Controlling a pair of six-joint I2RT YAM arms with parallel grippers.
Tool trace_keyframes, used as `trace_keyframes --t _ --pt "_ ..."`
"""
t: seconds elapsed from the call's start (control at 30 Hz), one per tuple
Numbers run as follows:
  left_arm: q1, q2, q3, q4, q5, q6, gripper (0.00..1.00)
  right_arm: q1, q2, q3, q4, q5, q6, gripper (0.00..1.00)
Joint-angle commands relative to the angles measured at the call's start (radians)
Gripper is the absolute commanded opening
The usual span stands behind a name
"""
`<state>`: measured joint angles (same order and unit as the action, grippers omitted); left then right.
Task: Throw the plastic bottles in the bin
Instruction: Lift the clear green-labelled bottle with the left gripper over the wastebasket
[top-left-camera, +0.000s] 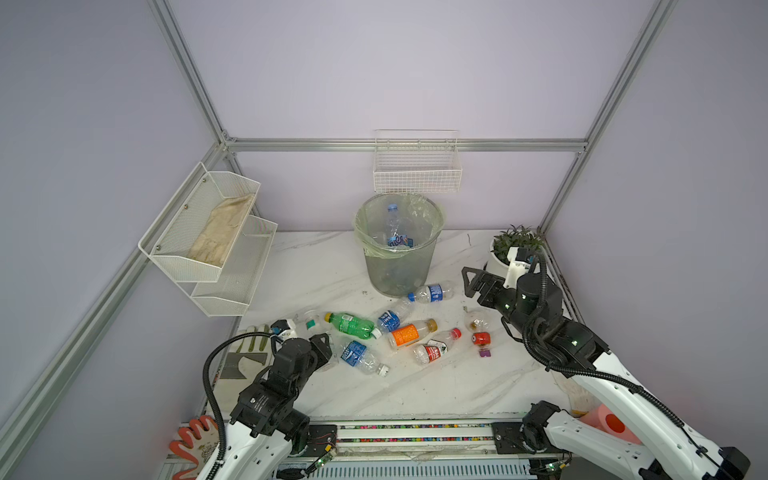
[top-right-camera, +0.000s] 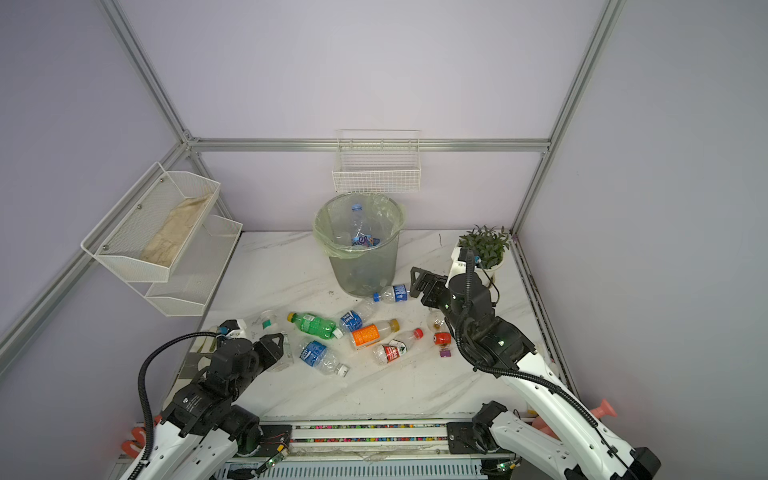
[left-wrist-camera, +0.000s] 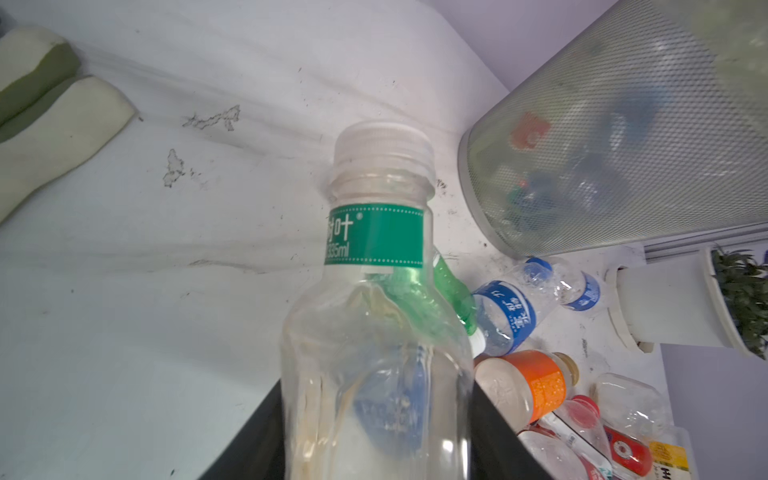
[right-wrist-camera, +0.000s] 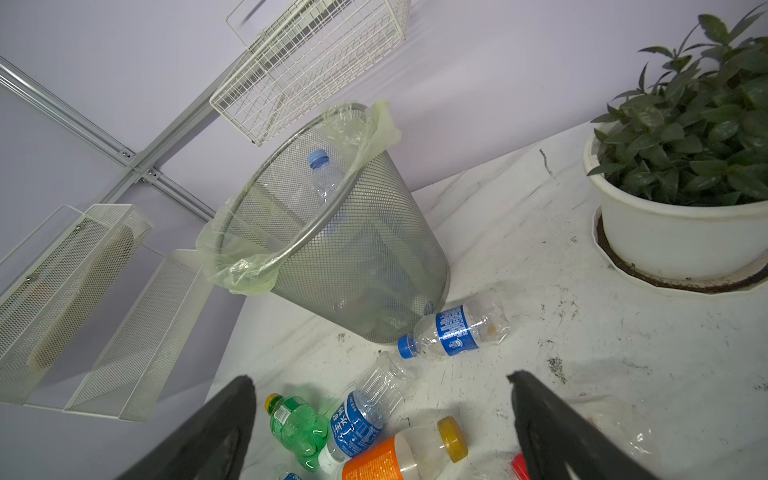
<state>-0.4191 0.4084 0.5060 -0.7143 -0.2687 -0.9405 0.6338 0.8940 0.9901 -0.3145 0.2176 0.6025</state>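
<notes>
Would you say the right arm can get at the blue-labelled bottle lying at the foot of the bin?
Probably yes. The right gripper hangs open close beside the blue-labelled bottle, with only bare table between them; the bin stands behind the bottle, not in the way.

The bin (top-left-camera: 399, 270) at the centre of both top views is matt grey metal mesh, its liner (top-left-camera: 374, 246) a thin, crinkled, translucent green plastic film. The plastic bottles (top-left-camera: 409, 334) are glossy, mostly clear, dented — the green-banded bottle (left-wrist-camera: 374, 353) has a ribbed white cap (left-wrist-camera: 382, 141) and a smooth label (left-wrist-camera: 374, 237). The tabletop (top-left-camera: 415, 386) looks like smooth white marble, speckled with grit; at upper centre, the wire basket (top-left-camera: 417, 174) is white-coated metal.
</notes>
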Motion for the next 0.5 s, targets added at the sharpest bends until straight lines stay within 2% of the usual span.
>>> trace_keyframes --t 0.0,0.17,0.47 --pt "0.004 0.018 0.136 0.099 0.009 0.070 0.05 0.001 -0.015 -0.012 -0.006 -0.007 0.026 0.97" --pt "0.004 0.061 0.206 0.166 0.025 0.121 0.04 0.001 -0.013 -0.018 -0.005 -0.013 0.032 0.97" --pt "0.003 0.216 0.420 0.271 0.062 0.245 0.03 0.001 -0.009 -0.007 -0.005 -0.012 0.029 0.97"
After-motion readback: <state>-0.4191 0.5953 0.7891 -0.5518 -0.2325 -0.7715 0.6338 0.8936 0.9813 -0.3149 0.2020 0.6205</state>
